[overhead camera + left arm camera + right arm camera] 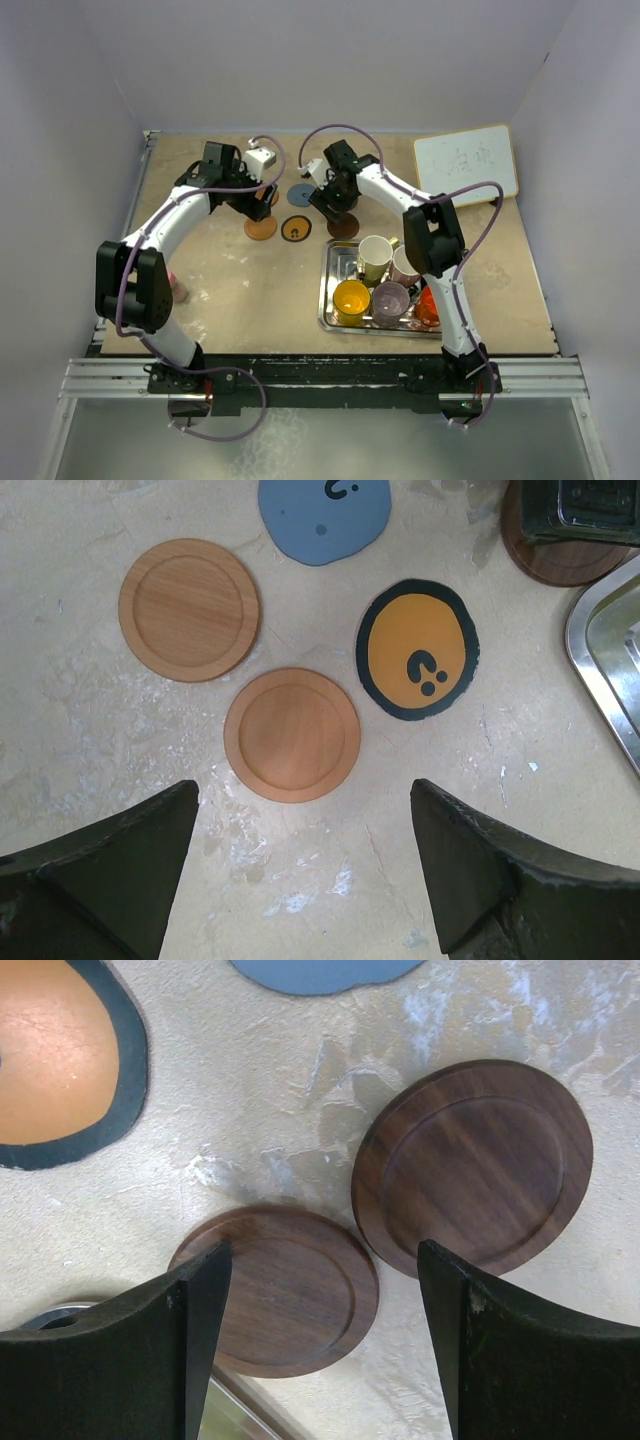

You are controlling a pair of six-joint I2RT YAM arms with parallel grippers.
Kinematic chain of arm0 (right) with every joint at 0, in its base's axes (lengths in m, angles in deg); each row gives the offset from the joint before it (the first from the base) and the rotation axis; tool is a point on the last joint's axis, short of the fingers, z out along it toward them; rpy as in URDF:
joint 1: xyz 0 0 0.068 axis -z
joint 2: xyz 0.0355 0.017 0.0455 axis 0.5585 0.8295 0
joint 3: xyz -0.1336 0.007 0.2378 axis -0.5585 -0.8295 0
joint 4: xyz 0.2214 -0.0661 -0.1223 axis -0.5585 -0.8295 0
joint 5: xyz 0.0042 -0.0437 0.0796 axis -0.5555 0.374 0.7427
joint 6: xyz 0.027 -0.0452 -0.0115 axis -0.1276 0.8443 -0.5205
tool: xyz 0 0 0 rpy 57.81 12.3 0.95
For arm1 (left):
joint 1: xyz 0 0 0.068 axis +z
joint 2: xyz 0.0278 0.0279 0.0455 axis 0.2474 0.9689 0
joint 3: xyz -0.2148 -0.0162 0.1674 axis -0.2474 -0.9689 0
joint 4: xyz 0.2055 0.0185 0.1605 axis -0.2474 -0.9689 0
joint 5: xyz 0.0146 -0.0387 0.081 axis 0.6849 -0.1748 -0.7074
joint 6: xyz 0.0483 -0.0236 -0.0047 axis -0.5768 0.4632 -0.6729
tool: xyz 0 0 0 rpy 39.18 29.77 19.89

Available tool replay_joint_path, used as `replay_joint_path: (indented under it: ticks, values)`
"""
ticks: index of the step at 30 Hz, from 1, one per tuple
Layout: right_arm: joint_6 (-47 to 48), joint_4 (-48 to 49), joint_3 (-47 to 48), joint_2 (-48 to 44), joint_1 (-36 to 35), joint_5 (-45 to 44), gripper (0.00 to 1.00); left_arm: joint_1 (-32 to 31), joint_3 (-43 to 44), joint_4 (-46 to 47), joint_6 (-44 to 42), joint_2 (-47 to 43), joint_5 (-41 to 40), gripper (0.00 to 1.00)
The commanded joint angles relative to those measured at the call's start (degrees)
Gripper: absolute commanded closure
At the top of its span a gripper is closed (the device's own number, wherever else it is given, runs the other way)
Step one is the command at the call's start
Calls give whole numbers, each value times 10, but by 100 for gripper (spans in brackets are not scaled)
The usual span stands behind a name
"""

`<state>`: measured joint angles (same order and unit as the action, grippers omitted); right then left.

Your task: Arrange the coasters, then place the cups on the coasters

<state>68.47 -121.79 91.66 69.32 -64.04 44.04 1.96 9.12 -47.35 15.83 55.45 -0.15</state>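
Arm bases (180, 375) sitting nearest, top view; cups (375, 255) standing in steel tray (326, 290), coasters (260, 228) lying beyond on table.
Left wrist: left gripper (305, 790) hanging apart above orange-brown coaster (291, 734).
Right wrist: right gripper (322, 1260) gaping over dark brown coaster (280, 1295); thin, stiff, light disc, likely needing rim-edge pinch.

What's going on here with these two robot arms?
The left gripper, open and empty, hovers over the orange-brown coasters. The right gripper, also open and empty, hovers over the dark brown coasters. The cups sit in the steel tray, none on a coaster yet.
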Motion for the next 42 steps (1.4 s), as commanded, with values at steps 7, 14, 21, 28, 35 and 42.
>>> replay_joint_path:
  ticks: [7, 14, 21, 28, 35, 42]
  values:
    - [19, -38, -27, -153, 31, 76, 21, 5, 26, -6, -9, -24, 53, 17]
    - [-1, -66, -79, -277, 92, 113, 21, -52, 78, -15, -4, -4, 75, 18]
    - [1, -61, -171, -390, 163, 109, 21, -165, 168, 6, 55, 47, 35, 20]
    - [-32, -36, -244, -456, 233, 116, 21, -243, 280, -8, 177, 126, -11, 26]
    - [-56, -22, -297, -511, 288, 126, 21, -301, 357, -85, 217, 207, -53, 33]
    - [-73, -8, -339, -538, 313, 137, 21, -341, 329, -91, 223, 200, -59, 35]
